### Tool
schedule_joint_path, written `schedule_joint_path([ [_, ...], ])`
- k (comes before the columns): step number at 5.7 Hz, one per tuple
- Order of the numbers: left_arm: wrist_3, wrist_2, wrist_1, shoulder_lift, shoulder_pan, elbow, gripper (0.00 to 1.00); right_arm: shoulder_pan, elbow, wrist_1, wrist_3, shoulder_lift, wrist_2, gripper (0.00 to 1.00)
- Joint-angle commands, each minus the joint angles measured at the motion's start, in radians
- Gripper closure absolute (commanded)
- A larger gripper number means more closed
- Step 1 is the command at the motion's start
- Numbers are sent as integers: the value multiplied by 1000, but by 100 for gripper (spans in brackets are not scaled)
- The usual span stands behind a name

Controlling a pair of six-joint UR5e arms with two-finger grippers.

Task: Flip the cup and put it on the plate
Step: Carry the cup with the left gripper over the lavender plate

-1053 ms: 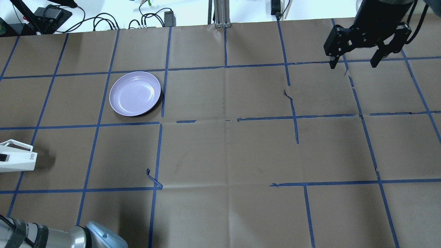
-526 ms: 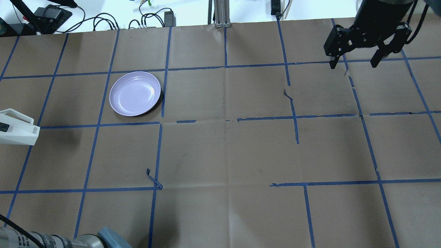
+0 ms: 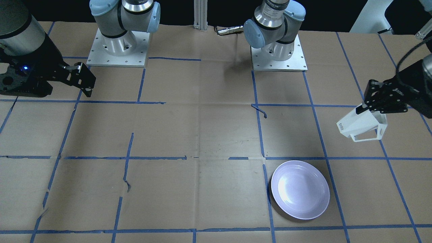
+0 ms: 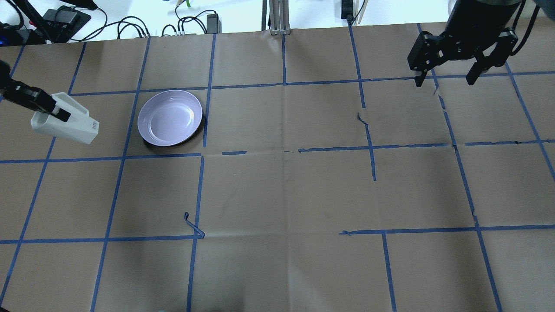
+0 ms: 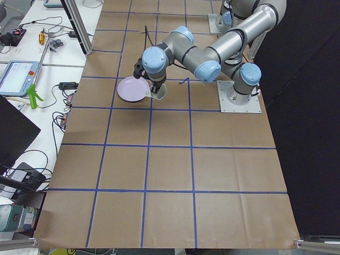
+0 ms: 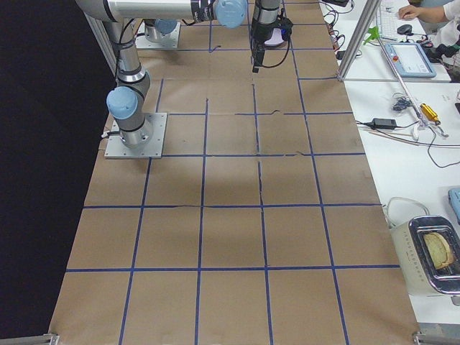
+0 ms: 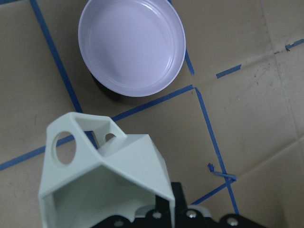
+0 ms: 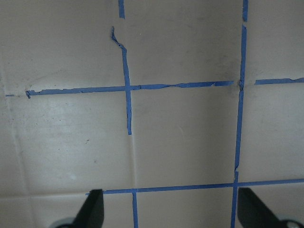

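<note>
My left gripper (image 3: 371,108): pinched on the wall of the cup (image 4: 65,121) at its mouth; one finger sits inside, the other outside
The cup: held in the air on its side, well above the paper; the open mouth faces my wrist and the base points toward the plate (image 4: 170,117); the squared loop handle is on the side away from my base; a small dark mark shows near the base
Where the cup is: on my left of the plate, near it but apart, not over it; in my left wrist view the plate lies beyond the handle
The plate: right way up, flat on the table (image 4: 282,195), just beside a blue tape line
My right gripper (image 4: 444,81): jaws spread wide; in my right wrist view only paper and tape show between the two fingers; it hangs over the far right part of the table, well apart from cup and plate
The table: brown paper crossed by a grid of blue tape, torn in places
</note>
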Motion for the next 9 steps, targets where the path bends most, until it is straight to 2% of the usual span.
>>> schedule_joint_path([
  [1,-102,98,200,-30,-219,-30,100,0,0,0,0,0,0,0],
  [3,-192,239,326,-116,-317,-41,99,0,0,0,0,0,0,0],
  [4,-193,252,447,-207,-333,-48,99,0,0,0,0,0,0,0],
  [6,-191,289,500,-306,-348,-45,99,0,0,0,0,0,0,0],
  [9,-200,287,523,-334,-358,-53,96,0,0,0,0,0,0,0],
])
